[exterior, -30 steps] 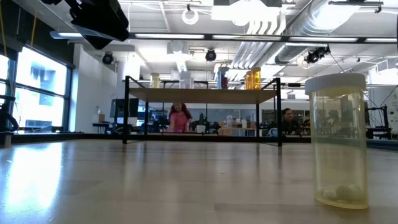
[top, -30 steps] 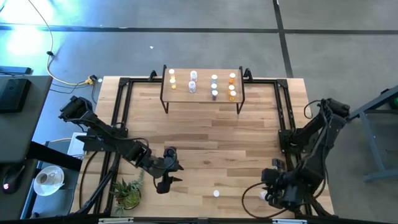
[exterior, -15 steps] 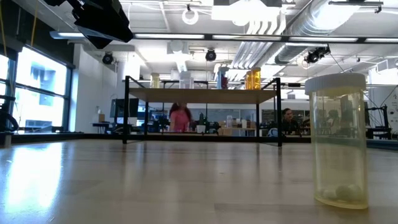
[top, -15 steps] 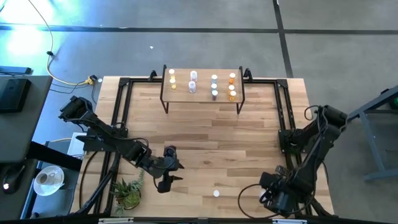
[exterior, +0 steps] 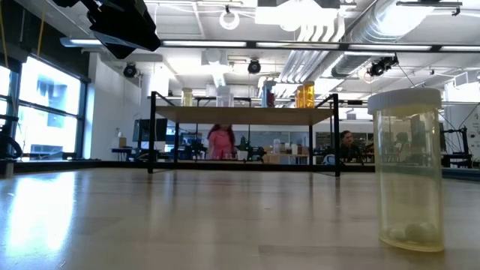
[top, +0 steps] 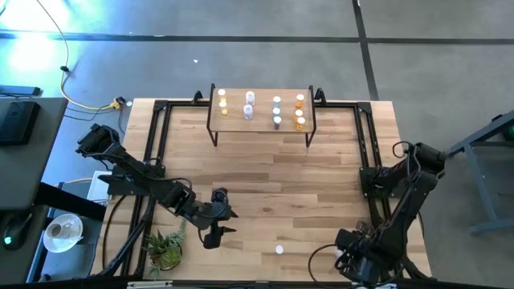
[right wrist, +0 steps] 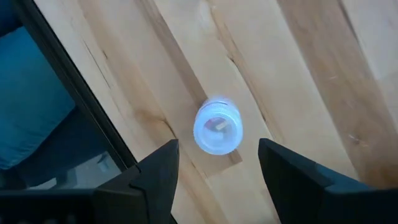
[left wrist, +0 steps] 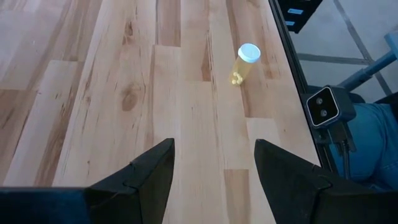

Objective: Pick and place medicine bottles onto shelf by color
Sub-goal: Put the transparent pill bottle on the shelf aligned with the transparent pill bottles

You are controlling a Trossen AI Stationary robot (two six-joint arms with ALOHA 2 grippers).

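Observation:
The shelf stands at the table's far middle, with several medicine bottles upright on it in rows by color. A yellowish bottle with a white cap stands upright on the table near the front edge, and looms close in the low view. My left gripper is open at the near left, pointing toward that bottle from a distance. A bluish-white bottle stands upright near the table's right rail. My right gripper hangs open above it, pointing down.
A small potted plant sits at the near left corner. Black frame rails run along both sides of the table. A small camera block is fixed at the near edge. People move in the room beyond.
My right gripper has sunk and shifted toward the table's near edge, rolling about its own axis, and now stands over the bluish-white bottle. The left arm and the bottles have kept still.

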